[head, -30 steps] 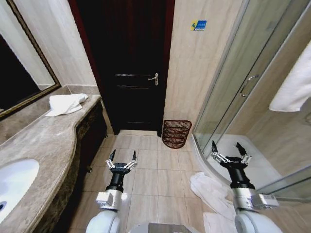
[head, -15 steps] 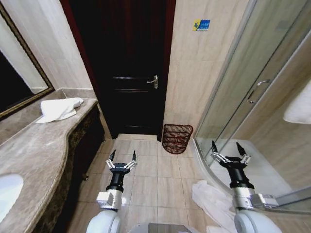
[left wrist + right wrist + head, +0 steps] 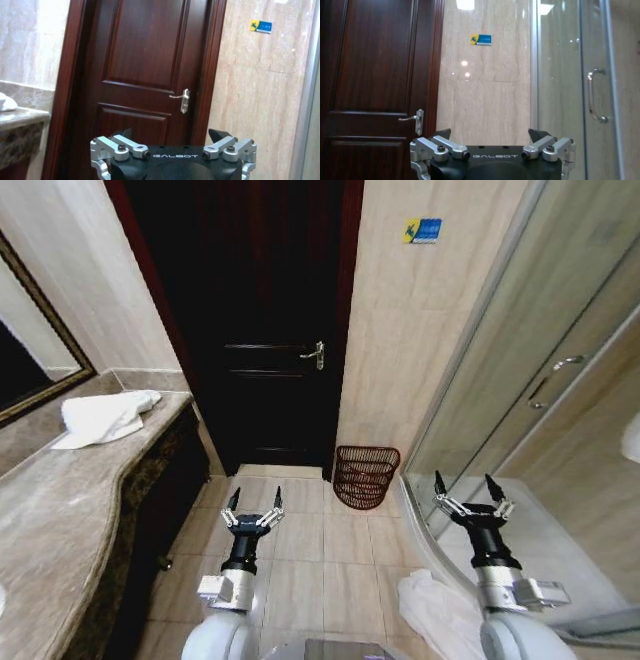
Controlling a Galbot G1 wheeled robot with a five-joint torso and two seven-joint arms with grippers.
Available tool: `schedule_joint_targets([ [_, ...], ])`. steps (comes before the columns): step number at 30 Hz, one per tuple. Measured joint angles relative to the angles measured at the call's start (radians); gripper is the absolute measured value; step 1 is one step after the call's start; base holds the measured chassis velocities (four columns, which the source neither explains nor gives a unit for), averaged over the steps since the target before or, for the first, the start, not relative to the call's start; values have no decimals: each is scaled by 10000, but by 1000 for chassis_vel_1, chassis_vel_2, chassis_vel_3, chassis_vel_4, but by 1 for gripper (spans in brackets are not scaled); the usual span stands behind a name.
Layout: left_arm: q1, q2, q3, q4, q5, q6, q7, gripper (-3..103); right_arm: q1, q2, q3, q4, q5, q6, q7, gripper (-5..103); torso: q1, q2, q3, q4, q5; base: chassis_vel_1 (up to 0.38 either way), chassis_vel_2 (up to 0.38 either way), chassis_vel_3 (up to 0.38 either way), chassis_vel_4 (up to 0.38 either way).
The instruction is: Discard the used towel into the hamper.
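View has moved forward: the folded towel (image 3: 103, 418) on the table (image 3: 60, 510) sits nearer the left edge now. Left pincer (image 3: 252, 509) and right pincer (image 3: 470, 492) both spread wide, empty. Hamper (image 3: 365, 476) stands ahead between them by the door (image 3: 270, 330); crumpled used towel (image 3: 440, 608) on the floor, partly hidden behind the right arm.

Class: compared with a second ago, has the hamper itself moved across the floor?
No. The hamper still stands against the wall beside the door; the whole view shifted, so the camera moved.
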Motion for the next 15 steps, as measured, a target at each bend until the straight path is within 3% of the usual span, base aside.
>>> schedule_joint_targets([
  [15,-35,0,-319,-56,12,72,257,100,241,-42,-186,-351,-288,163,252,100,1,-1,1,-2,0,-156,158,157,-157],
])
